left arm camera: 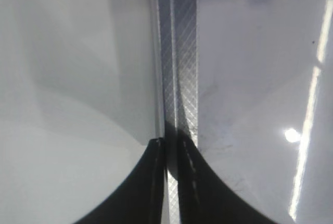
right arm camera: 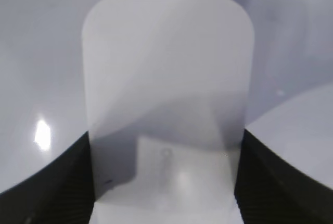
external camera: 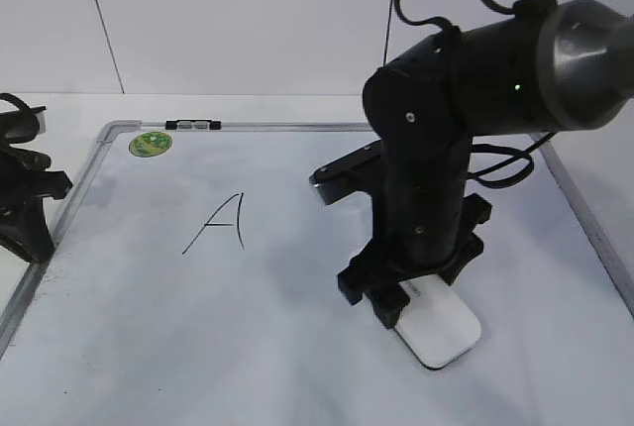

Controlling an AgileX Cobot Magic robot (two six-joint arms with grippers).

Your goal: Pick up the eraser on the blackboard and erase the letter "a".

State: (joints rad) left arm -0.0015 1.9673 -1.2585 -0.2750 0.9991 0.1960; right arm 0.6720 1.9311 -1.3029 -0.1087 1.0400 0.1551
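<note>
The eraser [external camera: 443, 332], white with a black underside, lies on the blackboard [external camera: 149, 327] at the front right. My right gripper [external camera: 411, 299] stands straight down over its far end. In the right wrist view the eraser [right arm camera: 166, 62] fills the gap and both fingers of the gripper [right arm camera: 164, 140] press its long sides. The letter "a" is in view, drawn as an angular capital. My left gripper [external camera: 38, 238] is shut and empty over the board's left frame [left arm camera: 177, 52].
An angular capital "A" [external camera: 223, 223] is drawn left of the board's centre. A round green sticker [external camera: 151, 144] and a small black clip [external camera: 193, 125] sit at the far left corner. The right arm's bulk [external camera: 436, 149] stands over the board's middle right.
</note>
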